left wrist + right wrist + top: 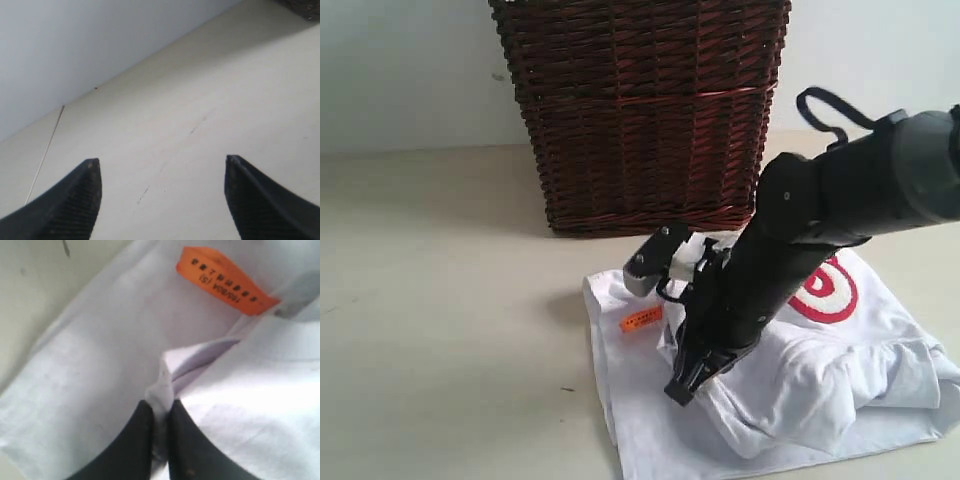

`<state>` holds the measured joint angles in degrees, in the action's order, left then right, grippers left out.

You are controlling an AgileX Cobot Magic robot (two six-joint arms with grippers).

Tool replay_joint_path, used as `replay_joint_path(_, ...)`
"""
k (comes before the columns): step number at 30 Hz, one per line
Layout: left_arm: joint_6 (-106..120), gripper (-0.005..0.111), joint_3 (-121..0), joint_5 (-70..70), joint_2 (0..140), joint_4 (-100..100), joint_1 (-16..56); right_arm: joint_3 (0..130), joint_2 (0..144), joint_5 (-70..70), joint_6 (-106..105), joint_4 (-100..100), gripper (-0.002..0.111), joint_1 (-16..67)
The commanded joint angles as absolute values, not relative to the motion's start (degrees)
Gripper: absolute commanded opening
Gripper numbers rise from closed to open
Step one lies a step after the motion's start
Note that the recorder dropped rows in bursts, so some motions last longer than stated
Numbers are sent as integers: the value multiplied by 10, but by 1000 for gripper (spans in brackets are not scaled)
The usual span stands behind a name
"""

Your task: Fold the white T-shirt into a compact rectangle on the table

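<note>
- The right gripper [160, 407] has its jaws pressed together on a raised fold of the white T-shirt [90, 370], with the cloth pinched between the tips.
- The orange neck tag [225, 280] lies just beyond those tips, not touching them.
- The shirt lies rumpled on the table [450, 300], beneath and around these jaws, in front of the wicker basket [640, 110].
- The left gripper [160, 165] has its jaws spread wide, with bare table showing between them.
</note>
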<state>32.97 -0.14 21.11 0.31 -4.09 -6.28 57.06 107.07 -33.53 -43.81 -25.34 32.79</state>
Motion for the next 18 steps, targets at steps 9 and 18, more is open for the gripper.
replay_joint_path(9,329,67,0,209,0,-42,-61,639,1078,-341,-600,-555,0,327)
replay_joint_path(18,329,67,0,209,0,-42,-61,639,1075,-363,-633,-593,0,327)
